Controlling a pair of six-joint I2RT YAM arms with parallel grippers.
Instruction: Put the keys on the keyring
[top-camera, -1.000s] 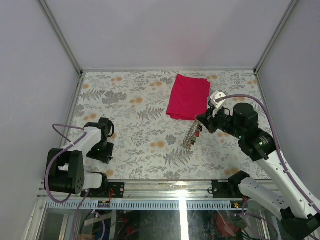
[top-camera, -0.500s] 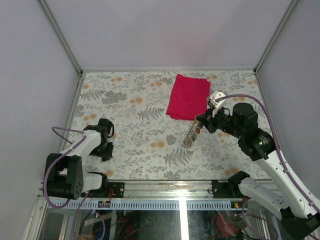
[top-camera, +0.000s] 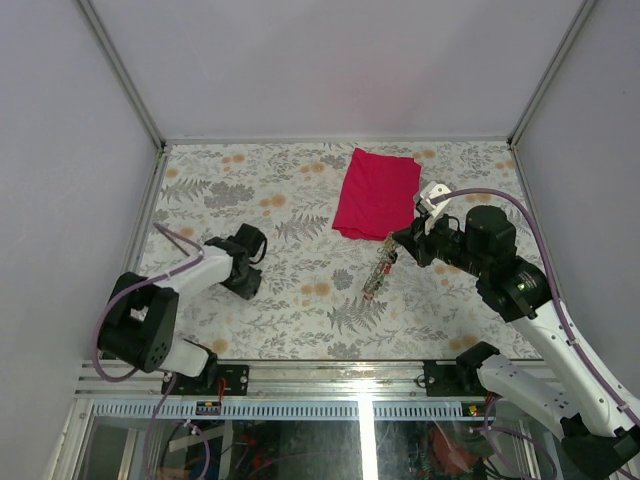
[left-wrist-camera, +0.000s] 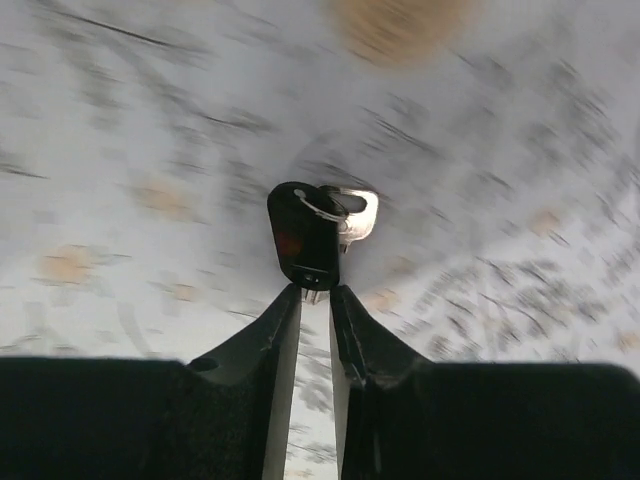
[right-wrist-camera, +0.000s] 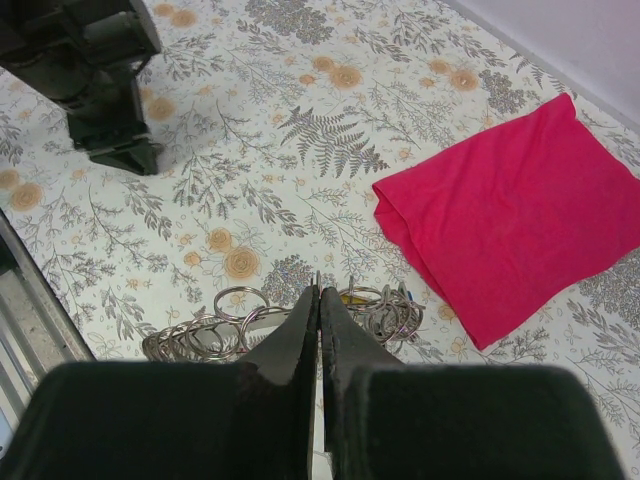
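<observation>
Floral-patterned table (top-camera: 300, 190): left gripper (left-wrist-camera: 315, 290) pinched a black key (left-wrist-camera: 303, 235); right gripper (right-wrist-camera: 320, 292) was pressed together, perhaps nipping the keyring (right-wrist-camera: 195, 340).

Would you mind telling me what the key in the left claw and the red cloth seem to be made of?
On the key, the head looks smooth black plastic and the part behind it shiny silver metal. The red cloth seems soft matte fabric, given its folded edge and creases.

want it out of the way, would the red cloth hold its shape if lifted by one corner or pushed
The red cloth lies folded with soft, layered edges, so it would probably droop and unfold if lifted. Pushed, it would likely bunch up rather than slide whole. It looks thin, so probably light.
</observation>
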